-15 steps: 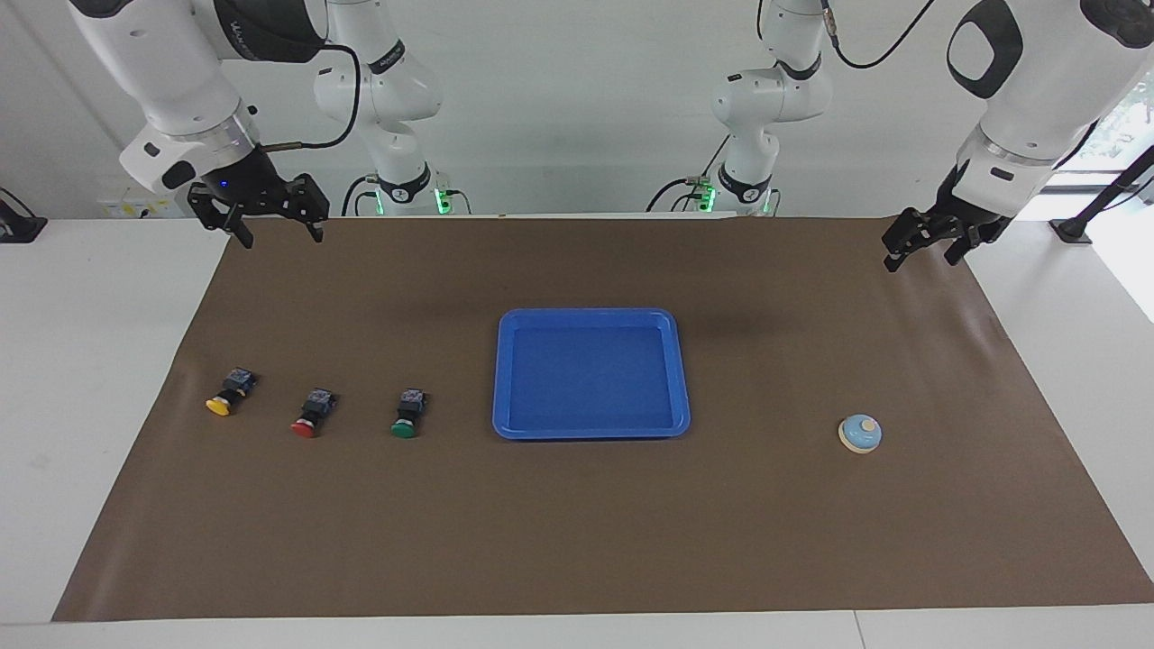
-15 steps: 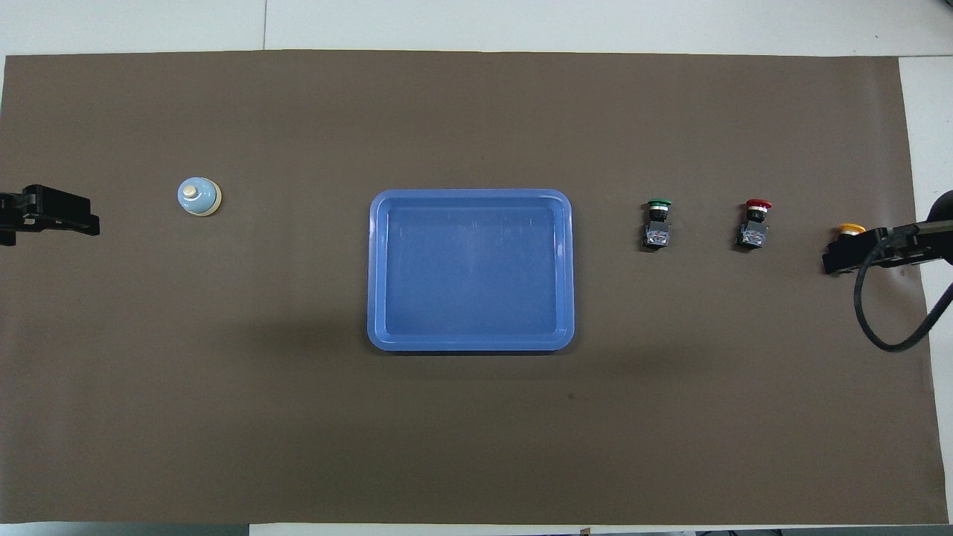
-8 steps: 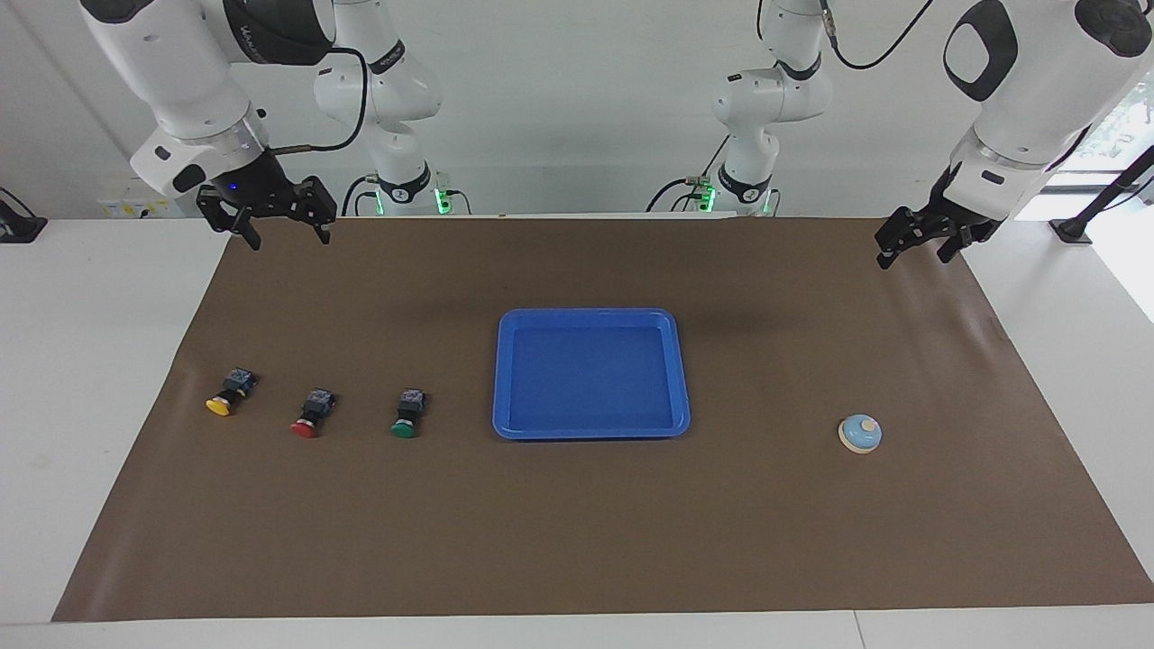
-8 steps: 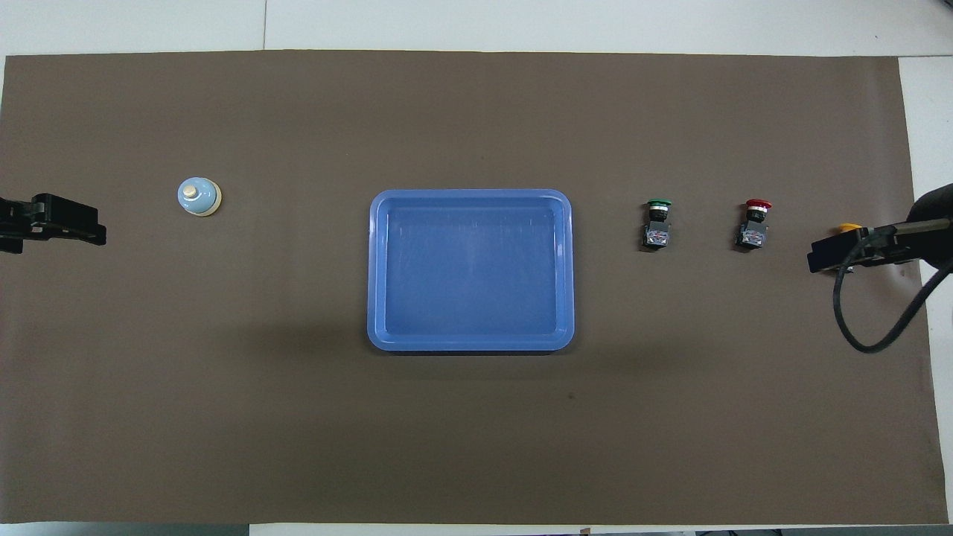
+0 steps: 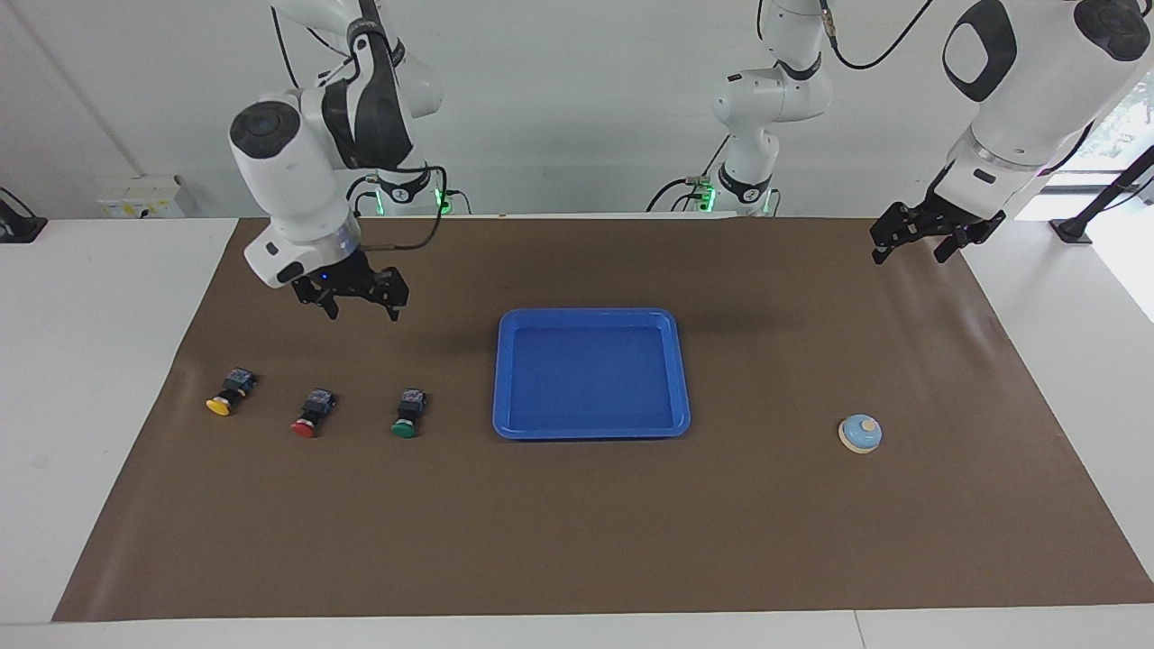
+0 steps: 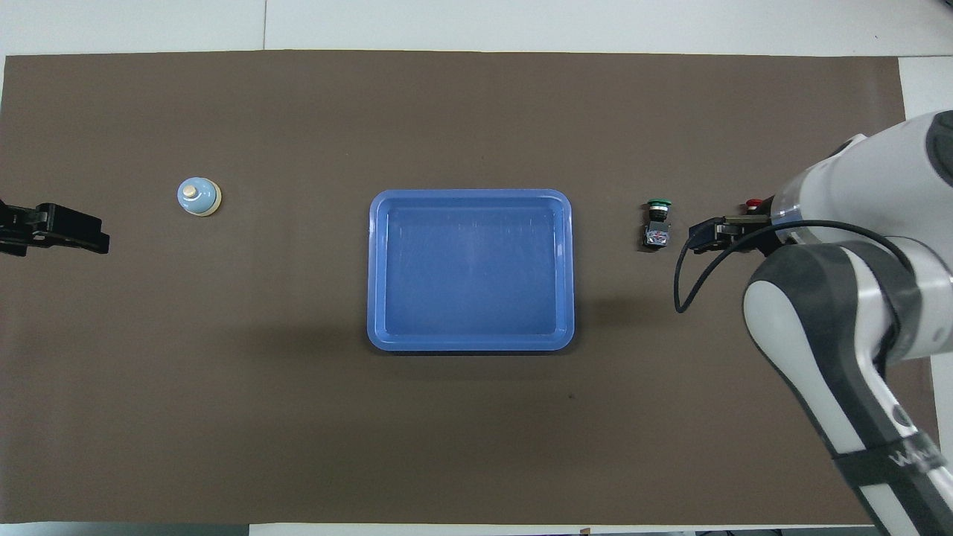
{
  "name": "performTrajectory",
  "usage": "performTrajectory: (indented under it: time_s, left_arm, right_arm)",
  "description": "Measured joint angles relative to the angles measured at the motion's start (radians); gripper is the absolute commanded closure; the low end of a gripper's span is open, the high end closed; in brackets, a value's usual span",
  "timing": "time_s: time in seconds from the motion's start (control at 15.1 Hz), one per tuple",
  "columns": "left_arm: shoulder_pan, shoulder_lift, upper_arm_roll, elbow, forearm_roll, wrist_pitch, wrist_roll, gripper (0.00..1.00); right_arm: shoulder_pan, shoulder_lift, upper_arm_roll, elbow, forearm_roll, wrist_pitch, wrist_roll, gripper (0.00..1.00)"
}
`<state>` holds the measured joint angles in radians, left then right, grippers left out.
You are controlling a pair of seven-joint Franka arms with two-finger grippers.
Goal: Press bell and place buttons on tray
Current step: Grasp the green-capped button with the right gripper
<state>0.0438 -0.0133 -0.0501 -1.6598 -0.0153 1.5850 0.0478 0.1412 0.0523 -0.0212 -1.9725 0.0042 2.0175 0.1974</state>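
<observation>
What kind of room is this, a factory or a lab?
Most likely a robotics lab or test bench: two white robot arms stand at a table covered by a brown mat, with only a blue tray, three push-button switches and a small desk bell laid out neatly.

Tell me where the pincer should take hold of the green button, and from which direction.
Grip the green button by its black blocky body, probably from straight above. It lies on its side on the brown mat, cap pointing away from the robots, so the body's flat sides suit the fingers better than the round cap. The right pincer, open, is closest.
</observation>
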Motion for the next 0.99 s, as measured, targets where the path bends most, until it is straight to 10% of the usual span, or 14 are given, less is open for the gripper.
performTrajectory:
  time_s: [0.79,0.93,0.99]
  left_arm:
    - [0.0,0.0,0.0,-0.004,-0.003,-0.012,0.002,0.0]
    - [0.0,-0.001,-0.001,-0.004,-0.003,-0.011,0.002,0.0]
    - [0.0,-0.001,-0.001,-0.004,-0.003,-0.011,0.002,0.0]
  right_arm:
    - [0.028,0.27,0.0,-0.068,0.0,0.463,0.078,0.0]
    - [0.029,0.279,0.0,-0.056,0.0,0.463,0.087,0.22]
    - [0.03,0.28,0.0,-0.055,0.0,0.462,0.088,0.51]
